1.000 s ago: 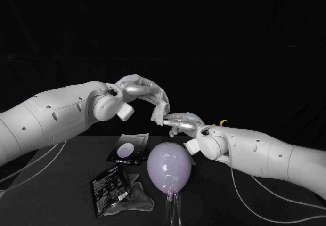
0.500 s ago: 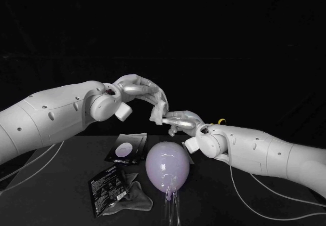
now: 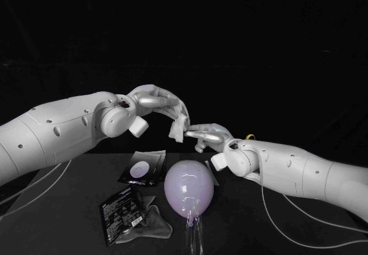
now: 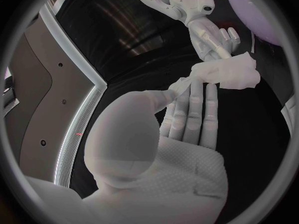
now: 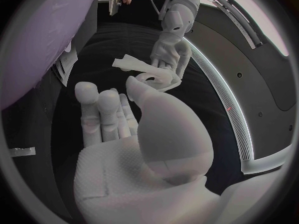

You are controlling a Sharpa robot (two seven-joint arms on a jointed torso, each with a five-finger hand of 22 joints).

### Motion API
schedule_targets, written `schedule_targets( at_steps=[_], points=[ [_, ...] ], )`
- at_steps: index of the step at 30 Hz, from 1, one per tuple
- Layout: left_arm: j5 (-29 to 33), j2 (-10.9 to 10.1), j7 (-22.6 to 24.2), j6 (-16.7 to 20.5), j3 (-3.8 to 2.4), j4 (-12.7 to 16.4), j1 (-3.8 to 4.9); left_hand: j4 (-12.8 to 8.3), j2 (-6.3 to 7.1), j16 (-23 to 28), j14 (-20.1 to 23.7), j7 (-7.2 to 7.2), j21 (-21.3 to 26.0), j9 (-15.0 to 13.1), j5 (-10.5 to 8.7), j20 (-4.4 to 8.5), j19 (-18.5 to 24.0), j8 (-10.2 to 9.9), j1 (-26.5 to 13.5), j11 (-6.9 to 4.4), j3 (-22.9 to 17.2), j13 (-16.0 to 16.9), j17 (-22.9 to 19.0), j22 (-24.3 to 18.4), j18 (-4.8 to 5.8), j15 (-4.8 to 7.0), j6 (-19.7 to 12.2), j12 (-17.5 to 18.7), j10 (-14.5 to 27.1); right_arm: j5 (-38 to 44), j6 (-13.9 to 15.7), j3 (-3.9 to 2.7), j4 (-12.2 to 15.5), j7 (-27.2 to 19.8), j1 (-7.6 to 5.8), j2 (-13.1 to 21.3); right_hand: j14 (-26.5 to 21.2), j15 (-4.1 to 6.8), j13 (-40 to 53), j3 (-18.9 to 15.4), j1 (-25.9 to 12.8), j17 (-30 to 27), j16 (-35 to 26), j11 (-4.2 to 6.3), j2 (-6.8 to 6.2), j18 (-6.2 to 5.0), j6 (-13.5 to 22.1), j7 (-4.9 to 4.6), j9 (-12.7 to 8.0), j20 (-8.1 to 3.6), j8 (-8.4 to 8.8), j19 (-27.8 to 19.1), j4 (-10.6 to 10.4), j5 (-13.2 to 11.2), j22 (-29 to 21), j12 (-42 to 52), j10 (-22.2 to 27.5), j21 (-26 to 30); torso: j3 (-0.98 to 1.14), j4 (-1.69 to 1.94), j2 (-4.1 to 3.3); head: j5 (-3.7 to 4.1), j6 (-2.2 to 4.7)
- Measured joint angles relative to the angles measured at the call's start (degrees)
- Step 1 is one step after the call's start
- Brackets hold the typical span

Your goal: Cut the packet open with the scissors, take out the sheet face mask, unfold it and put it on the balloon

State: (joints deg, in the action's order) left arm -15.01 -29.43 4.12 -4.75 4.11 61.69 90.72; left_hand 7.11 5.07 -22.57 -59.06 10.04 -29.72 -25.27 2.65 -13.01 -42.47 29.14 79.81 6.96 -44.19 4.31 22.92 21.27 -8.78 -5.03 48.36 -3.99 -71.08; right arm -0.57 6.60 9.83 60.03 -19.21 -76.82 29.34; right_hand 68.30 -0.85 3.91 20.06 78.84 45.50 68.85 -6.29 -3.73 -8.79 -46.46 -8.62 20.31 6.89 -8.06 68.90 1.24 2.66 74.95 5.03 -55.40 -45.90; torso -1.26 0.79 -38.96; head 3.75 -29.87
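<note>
The folded white sheet mask (image 3: 178, 128) hangs in the air above the table, between my two hands. My left hand (image 3: 163, 102) grips its upper part from above. My right hand (image 3: 206, 135) meets it from the right and reaches its lower edge with the fingertips. The left wrist view has the mask (image 4: 231, 72) beyond my left hand (image 4: 190, 115), with my right hand (image 4: 211, 34) reaching in. From the right wrist, the mask (image 5: 148, 72) lies between my right hand (image 5: 115, 122) and my left hand (image 5: 169, 51). The pale purple balloon (image 3: 189, 188) stands below.
A black cut packet (image 3: 123, 211) lies on the table left of the balloon, with a crumpled grey sheet (image 3: 150, 223) beside it. Another dark packet (image 3: 145, 167) lies further back. A yellow loop (image 3: 250, 137) shows behind my right wrist.
My right hand has lifted a little and drawn back slightly to the right. The left hand and the mask have hardly moved.
</note>
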Motion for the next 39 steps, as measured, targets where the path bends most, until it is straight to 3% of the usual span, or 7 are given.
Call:
schedule_targets(
  at_steps=[2,39],
  points=[
    [0.02,-0.02,0.0,-0.06,0.0,0.03,0.0,0.0,0.0,0.0,0.0,-0.08,-0.23,0.0,0.0,0.12,0.12,0.1,0.0,0.0,0.0,0.0,0.01,0.07,0.0,0.0,-0.08,0.0,0.0,-0.22,0.14,-0.02,-0.07,-0.13,-0.01,0.04,1.25,-0.16,0.0,0.66,-0.2,1.3,1.18,-0.12,0.2,0.86,-0.78,0.13,0.05,0.04,-0.35,1.36,-0.14,0.0,-0.01,0.08,-1.2,-2.43,0.01,0.0,-0.01,0.0,-0.01],
    [0.24,0.04,-0.1,-0.86,0.01,0.28,0.0,0.0,0.09,-0.21,0.12,-0.05,-1.34,0.0,-0.04,0.01,0.81,0.1,-0.07,0.01,0.01,0.0,0.22,1.07,0.02,0.12,-0.05,0.0,0.02,-0.92,0.53,-0.18,-0.42,-0.69,-0.25,-1.0,2.61,-0.8,-0.19,4.39,-2.34,1.19,2.46,-0.38,0.21,1.41,-3.65,0.18,-0.15,0.51,-1.01,2.63,0.35,0.0,-0.01,0.07,-4.81,-5.2,-0.02,0.03,-0.01,0.15,0.05]
  ],
)
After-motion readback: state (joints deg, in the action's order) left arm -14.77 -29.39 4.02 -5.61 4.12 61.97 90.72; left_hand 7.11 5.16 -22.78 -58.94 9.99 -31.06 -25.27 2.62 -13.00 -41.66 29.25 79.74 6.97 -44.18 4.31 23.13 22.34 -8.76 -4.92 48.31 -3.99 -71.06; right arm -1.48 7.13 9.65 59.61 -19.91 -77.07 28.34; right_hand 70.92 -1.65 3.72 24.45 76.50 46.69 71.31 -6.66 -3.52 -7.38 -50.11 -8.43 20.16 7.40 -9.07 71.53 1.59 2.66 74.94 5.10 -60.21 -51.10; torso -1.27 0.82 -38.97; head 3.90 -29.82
